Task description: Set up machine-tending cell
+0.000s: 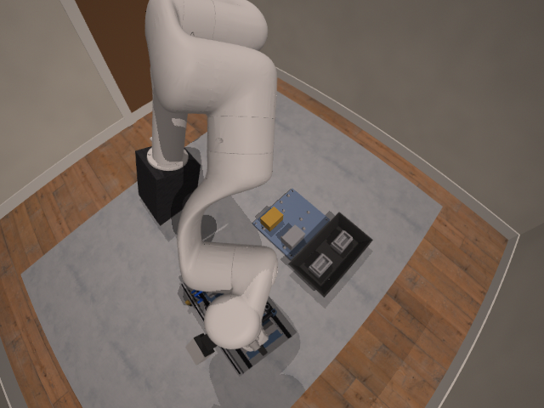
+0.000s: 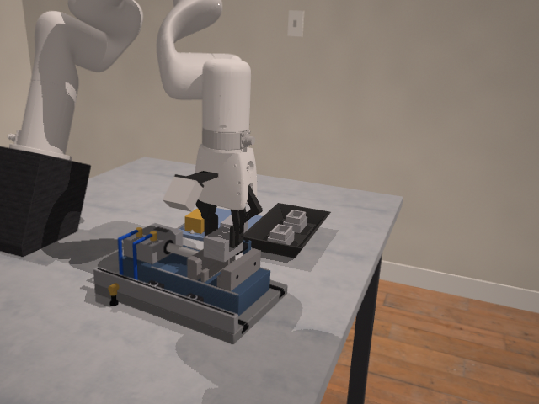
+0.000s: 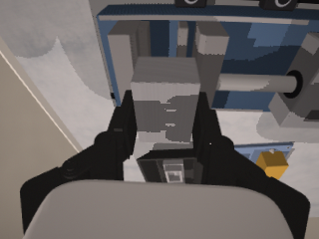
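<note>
Top view looks steeply down, exterior views low from the table's side, wrist peers close; all share the vise (image 2: 243, 295).

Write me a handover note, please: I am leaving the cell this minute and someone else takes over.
Tool: shut on a grey metal block, held above the vise opening, not yet seated.
Blue plate: one brass block and one grey block lie flat on it.
Black tray: two finished parts, pockets up, flat.
Done: parts trayed, spare blocks on the plate.
Left: lower the block onto the low bars, against the hose-free end block and the stop rod, release, lift the arm away.
</note>
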`<state>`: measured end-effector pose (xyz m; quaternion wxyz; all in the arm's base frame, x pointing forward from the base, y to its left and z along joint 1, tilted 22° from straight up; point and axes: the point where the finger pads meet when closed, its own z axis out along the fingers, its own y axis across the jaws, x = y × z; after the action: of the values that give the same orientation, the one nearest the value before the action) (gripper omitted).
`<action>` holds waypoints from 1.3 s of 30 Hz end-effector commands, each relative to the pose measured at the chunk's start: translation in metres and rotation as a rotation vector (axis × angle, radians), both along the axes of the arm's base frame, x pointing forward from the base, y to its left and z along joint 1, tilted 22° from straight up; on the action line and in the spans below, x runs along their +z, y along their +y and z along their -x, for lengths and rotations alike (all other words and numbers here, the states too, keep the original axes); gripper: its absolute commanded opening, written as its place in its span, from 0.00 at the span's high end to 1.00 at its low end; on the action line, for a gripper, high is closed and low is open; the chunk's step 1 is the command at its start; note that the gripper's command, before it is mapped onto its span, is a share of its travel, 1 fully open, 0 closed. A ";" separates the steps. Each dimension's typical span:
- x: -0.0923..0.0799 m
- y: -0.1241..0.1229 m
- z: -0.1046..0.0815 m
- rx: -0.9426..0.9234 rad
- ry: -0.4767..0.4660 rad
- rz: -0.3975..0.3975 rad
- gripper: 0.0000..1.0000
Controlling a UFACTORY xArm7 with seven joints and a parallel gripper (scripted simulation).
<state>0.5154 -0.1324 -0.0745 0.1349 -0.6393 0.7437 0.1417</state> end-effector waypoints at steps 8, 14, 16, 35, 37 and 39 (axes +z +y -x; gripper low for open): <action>0.000 -0.001 -0.002 -0.002 -0.004 0.003 1.00; -0.001 -0.001 -0.002 -0.002 -0.004 0.003 1.00; -0.002 -0.001 -0.002 -0.002 -0.004 0.003 1.00; -0.008 0.002 -0.002 -0.002 -0.004 0.003 1.00; -0.009 0.002 -0.002 -0.002 -0.004 0.003 1.00; -0.009 0.003 -0.002 -0.002 -0.004 0.003 1.00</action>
<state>0.5156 -0.1280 -0.0850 0.1349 -0.6393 0.7437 0.1417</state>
